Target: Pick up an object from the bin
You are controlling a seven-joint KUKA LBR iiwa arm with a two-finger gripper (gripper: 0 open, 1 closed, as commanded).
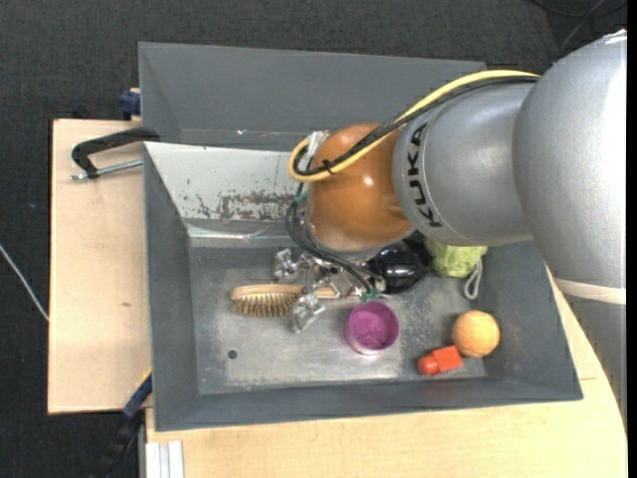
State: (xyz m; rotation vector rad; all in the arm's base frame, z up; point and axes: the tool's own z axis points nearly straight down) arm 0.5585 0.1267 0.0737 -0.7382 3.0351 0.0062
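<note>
My gripper (pixel 297 290) is low over the bin floor, left of centre, and stands open. Its two metal fingertips (pixel 289 264) are spread apart on either side of the right end of a tan wooden brush (pixel 261 300). The brush lies flat with its bristles toward the front, and its left part is free. A purple round cup-like thing (pixel 371 327) sits just right of the gripper. A glossy black rounded thing (pixel 398 267) lies behind the purple one, partly under the arm's orange cover.
An orange ball (pixel 477 333) and a small red-orange block (pixel 439 360) lie at the front right. A yellow-green soft thing (pixel 458 259) with a cord sits at the right, partly hidden by the arm. Bare floor shows at the front left.
</note>
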